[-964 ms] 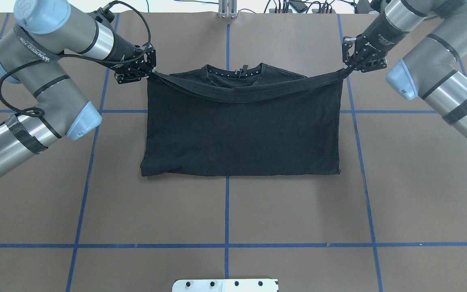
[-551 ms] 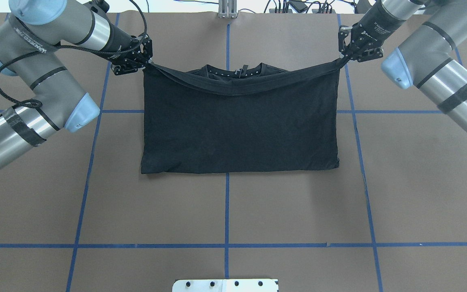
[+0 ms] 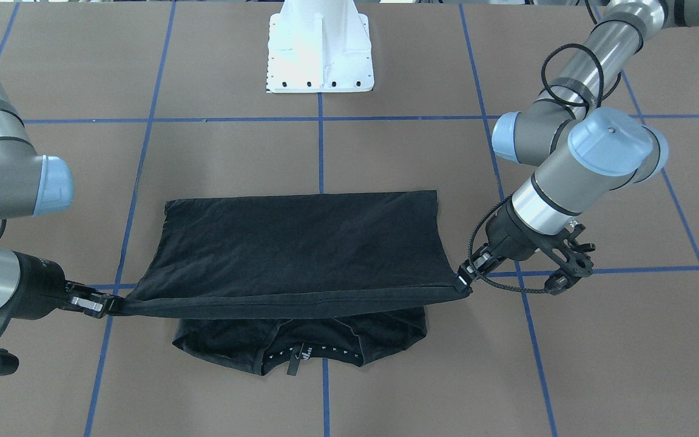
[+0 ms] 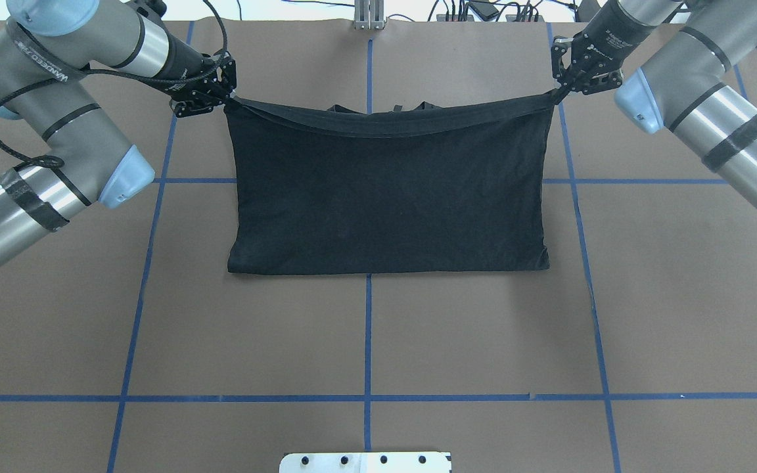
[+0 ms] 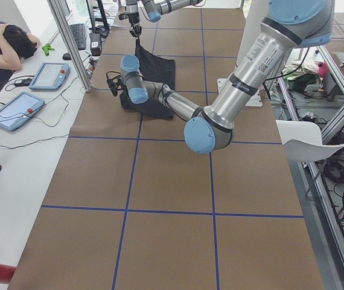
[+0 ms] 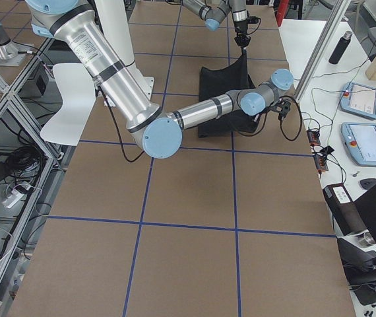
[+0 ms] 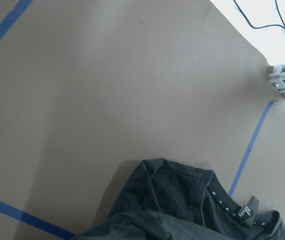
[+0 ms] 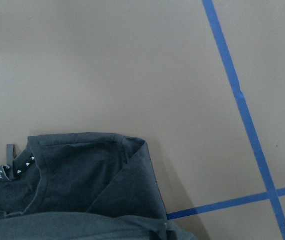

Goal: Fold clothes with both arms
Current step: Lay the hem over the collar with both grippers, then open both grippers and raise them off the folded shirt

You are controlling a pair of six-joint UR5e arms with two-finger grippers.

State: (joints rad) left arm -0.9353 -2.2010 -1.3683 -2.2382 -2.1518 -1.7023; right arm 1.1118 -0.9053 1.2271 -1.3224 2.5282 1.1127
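Observation:
The black T-shirt (image 4: 385,190) lies doubled over on the brown table, plain side up, with no logo showing. Its lifted hem is stretched taut between both grippers above the collar end. My left gripper (image 4: 226,100) is shut on the hem's left corner and also shows in the front-facing view (image 3: 463,280). My right gripper (image 4: 557,93) is shut on the right corner, seen in the front-facing view too (image 3: 104,305). The collar (image 3: 301,351) lies on the table under the hem. It shows in the left wrist view (image 7: 222,200) and the right wrist view (image 8: 27,165).
The white pedestal base (image 3: 320,45) stands on the robot's side. Blue tape lines (image 4: 367,341) grid the table. An aluminium post (image 4: 368,13) and cables sit at the far edge. A side desk with tablets (image 5: 15,109) and a seated person (image 5: 3,42) lies beyond it.
Both grippers have carried the hem further towards the table's far edge. The hem now covers nearly all of the collar in the overhead view. The near fold has slid slightly away.

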